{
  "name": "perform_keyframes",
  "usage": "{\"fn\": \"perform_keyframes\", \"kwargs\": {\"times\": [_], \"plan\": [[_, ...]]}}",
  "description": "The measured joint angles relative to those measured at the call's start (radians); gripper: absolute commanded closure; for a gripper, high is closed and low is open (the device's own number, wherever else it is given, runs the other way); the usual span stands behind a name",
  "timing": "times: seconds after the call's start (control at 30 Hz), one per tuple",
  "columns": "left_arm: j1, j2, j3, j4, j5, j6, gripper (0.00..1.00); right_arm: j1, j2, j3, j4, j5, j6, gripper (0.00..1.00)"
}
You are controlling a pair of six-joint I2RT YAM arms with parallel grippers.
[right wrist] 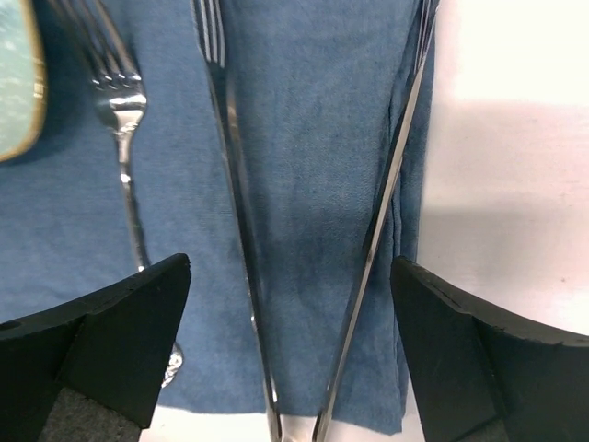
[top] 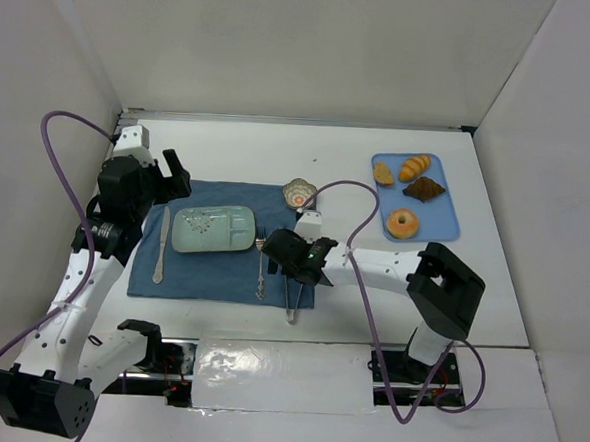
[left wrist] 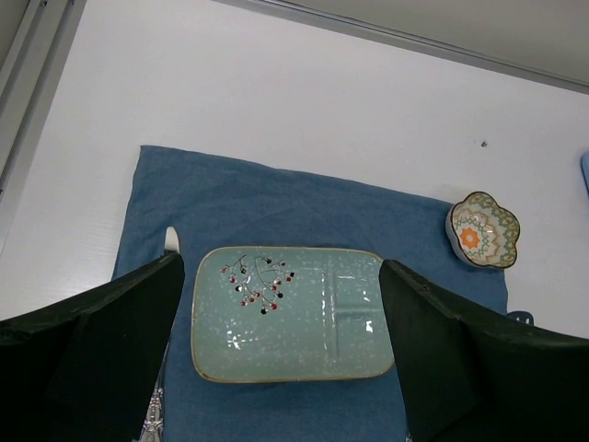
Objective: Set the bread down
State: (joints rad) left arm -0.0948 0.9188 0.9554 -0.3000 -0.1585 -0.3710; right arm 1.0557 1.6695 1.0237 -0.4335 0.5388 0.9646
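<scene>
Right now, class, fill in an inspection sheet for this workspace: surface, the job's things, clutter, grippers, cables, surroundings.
Surface: white table with a blue cloth laid on it.
Job's things: the bread lies on the blue tray, far right, with a croissant, a dark pastry and a ring donut.
Clutter: on the cloth, a green plate with no food on it, knife, fork and tongs; a small patterned bowl beside it.
Grippers: left gripper above the plate, jaws apart, holding nothing; right gripper low over the tongs, jaws apart either side, not clamped.
Cables: purple cables loop from both arms.
Surroundings: white walls on three sides.
</scene>
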Motion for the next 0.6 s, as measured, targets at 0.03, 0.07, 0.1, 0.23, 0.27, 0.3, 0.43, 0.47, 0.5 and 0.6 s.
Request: {"fn": "perform_keyframes", "kwargs": {"times": [0.03,0.07,0.1,0.23,0.27,0.3,0.43,0.47,0.5,0.6], "plan": [[0.000,0.000,0.000,0.000,0.001,0.000,0.00,0.000,0.009,0.000,0.002,-0.001,0.000,0.05],[0.000,0.000,0.000,0.000,0.002,0.000,0.00,0.000,0.019,0.000,0.004,-0.003,0.001,0.05],[0.000,0.000,0.000,0.000,0.003,0.000,0.00,0.000,0.027,-0.001,0.007,-0.004,0.001,0.05],[0.000,0.000,0.000,0.000,0.006,0.000,0.00,-0.007,0.048,-0.002,0.014,-0.004,0.004,0.12],[0.000,0.000,0.000,0.000,0.006,0.000,0.00,-0.008,0.050,-0.002,0.017,-0.004,0.005,0.12],[0.000,0.000,0.000,0.000,0.006,0.000,0.00,-0.009,0.052,-0.003,0.021,-0.004,0.006,0.14],[0.000,0.001,0.000,0.000,0.007,0.000,0.00,-0.016,0.053,-0.010,0.043,-0.004,0.005,0.17],[0.000,0.002,0.000,0.000,0.007,0.000,0.00,-0.019,0.055,-0.013,0.045,-0.005,0.006,0.19],[0.000,0.004,0.000,0.000,0.006,0.000,0.00,-0.022,0.056,-0.014,0.048,-0.004,0.006,0.21],[0.000,0.007,0.000,0.000,0.007,0.000,0.00,-0.027,0.070,-0.016,0.053,-0.004,0.006,0.24]]}}
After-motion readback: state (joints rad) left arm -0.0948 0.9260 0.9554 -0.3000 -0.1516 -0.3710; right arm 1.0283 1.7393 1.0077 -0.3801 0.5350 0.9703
